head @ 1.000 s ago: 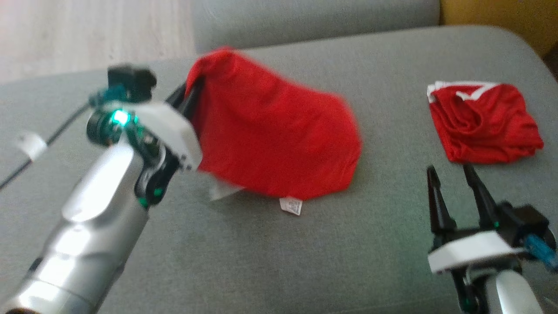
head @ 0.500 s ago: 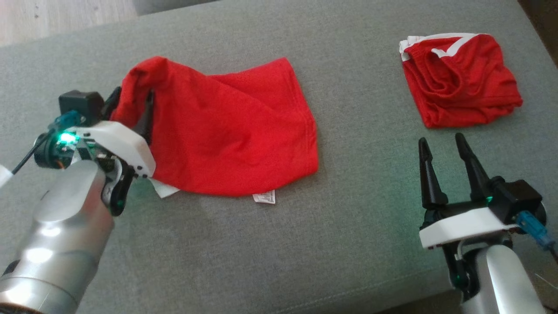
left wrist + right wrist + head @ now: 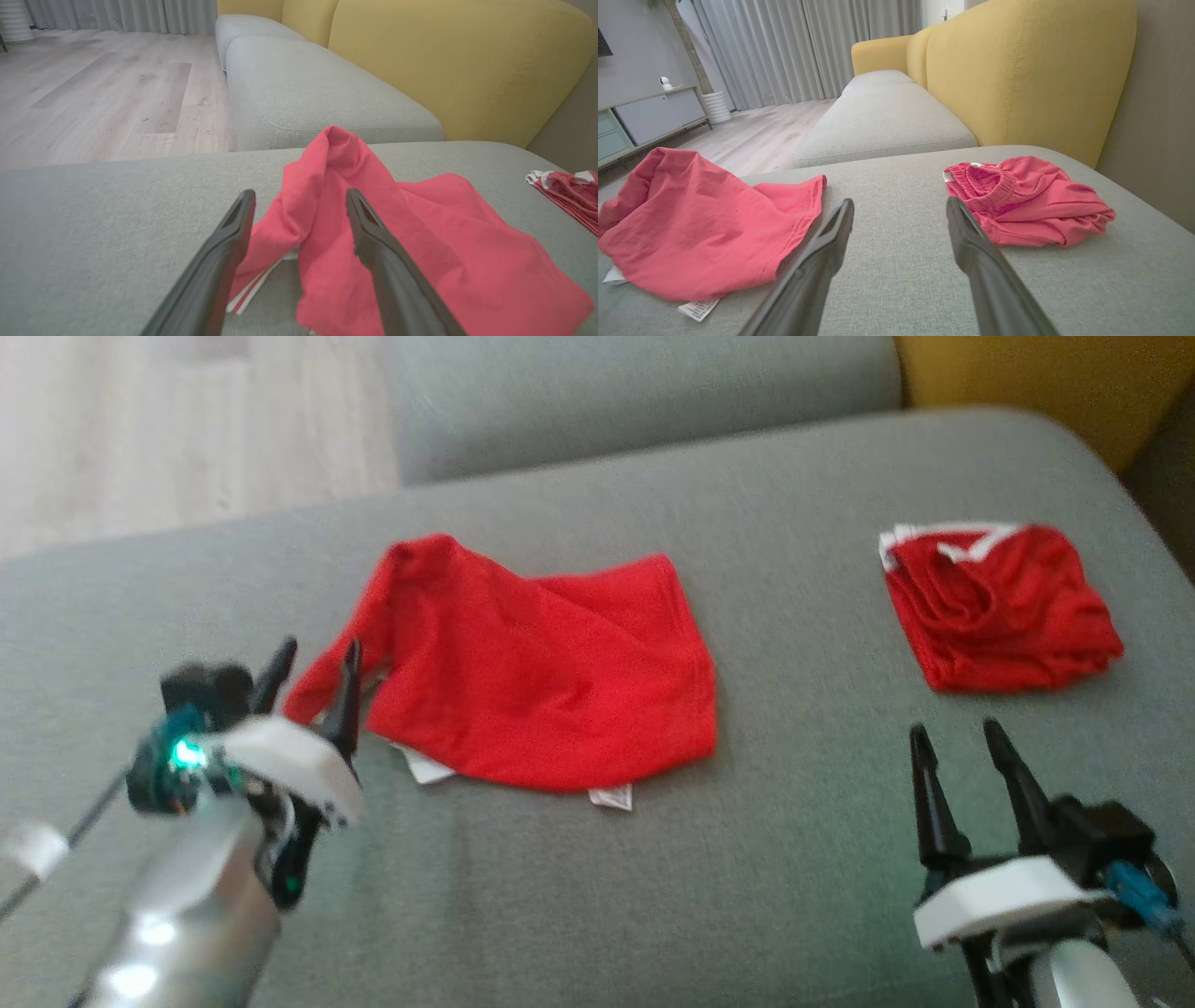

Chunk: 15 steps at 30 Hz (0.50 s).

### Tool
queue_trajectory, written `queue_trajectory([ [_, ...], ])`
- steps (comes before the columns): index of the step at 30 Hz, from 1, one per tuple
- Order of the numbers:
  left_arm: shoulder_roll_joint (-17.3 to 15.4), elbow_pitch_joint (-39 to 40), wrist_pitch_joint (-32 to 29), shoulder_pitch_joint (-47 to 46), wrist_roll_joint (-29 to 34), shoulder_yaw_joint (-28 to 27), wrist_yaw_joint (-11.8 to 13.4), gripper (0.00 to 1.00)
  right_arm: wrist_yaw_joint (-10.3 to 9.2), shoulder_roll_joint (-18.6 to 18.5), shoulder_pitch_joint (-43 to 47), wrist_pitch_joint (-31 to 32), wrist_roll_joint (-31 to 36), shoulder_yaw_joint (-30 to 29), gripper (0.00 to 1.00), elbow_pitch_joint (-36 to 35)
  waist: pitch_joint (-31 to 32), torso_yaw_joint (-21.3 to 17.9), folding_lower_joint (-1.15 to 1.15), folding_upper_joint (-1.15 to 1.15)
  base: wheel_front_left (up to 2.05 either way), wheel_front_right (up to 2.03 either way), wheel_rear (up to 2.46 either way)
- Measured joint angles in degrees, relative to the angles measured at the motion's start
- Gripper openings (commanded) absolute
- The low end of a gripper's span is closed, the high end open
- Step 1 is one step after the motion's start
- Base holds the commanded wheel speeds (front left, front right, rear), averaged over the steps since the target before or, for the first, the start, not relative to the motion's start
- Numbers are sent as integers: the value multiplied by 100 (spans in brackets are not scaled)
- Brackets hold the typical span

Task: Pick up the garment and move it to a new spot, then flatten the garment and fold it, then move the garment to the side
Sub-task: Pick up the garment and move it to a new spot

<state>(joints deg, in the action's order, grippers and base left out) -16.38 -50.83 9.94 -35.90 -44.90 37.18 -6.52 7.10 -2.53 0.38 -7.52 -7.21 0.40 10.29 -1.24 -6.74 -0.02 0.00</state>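
The garment (image 3: 551, 681) is a red cloth lying rumpled on the grey seat cushion (image 3: 653, 896), a white label poking out at its near edge. Its left corner still stands up in a peak. My left gripper (image 3: 320, 658) is open just at that left corner. In the left wrist view the garment (image 3: 444, 242) rises between and beyond the spread fingers (image 3: 233, 242) of the left gripper (image 3: 300, 196), with nothing pinched. My right gripper (image 3: 956, 733) is open and empty at the lower right, above bare cushion. From the right wrist, the garment (image 3: 705, 219) lies left of the right gripper (image 3: 901, 203).
A second red piece with white trim (image 3: 1004, 607) sits bunched at the cushion's right end, just beyond my right gripper. A yellow backrest (image 3: 1017, 70) rises behind it. Another grey cushion (image 3: 317, 93) continues beyond, with wooden floor (image 3: 93, 93) off the left edge.
The left gripper has opened and let go of the garment's raised corner, then drawn back. The cloth has sunk onto the cushion. The head camera has shifted; the right gripper stays open.
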Motion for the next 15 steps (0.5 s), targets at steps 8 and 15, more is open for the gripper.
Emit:
queue_trajectory([
  [8,-103,1147,285,1219,10,-18,543,100,0,3,446,22,-56,-293,100,-35,571,595,1,0,0,0,0],
  [15,-431,2438,352,2597,100,-30,1268,100,0,9,779,-10,-120,-327,100,-26,870,1027,0,0,0,0,0],
])
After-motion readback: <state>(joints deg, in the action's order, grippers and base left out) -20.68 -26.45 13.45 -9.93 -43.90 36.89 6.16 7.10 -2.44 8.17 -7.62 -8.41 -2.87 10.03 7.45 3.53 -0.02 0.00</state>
